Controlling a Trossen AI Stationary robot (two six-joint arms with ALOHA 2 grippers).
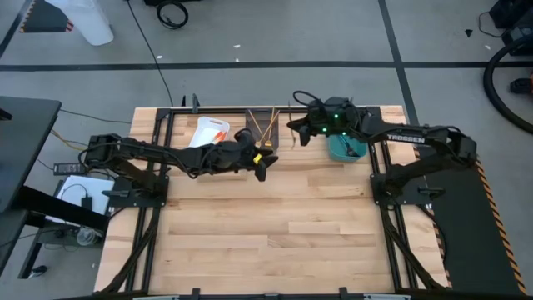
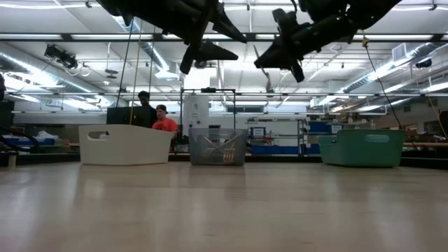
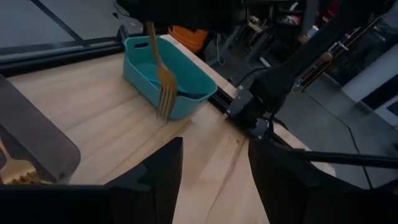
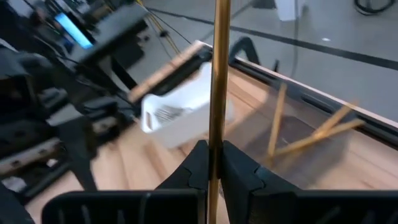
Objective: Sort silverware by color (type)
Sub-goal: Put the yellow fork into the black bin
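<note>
My right pincer (image 4: 210,167) grips a gold fork (image 4: 218,74) upright near the grey bin (image 1: 265,125) of gold utensils; I should centre it over that bin before releasing, while my left pincer (image 3: 211,168) hangs open beside it.

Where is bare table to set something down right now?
Free: the whole wooden table nearer than both arms. Crowded: the far edge, where the white bin, grey bin and teal bin sit beneath both grippers.
</note>
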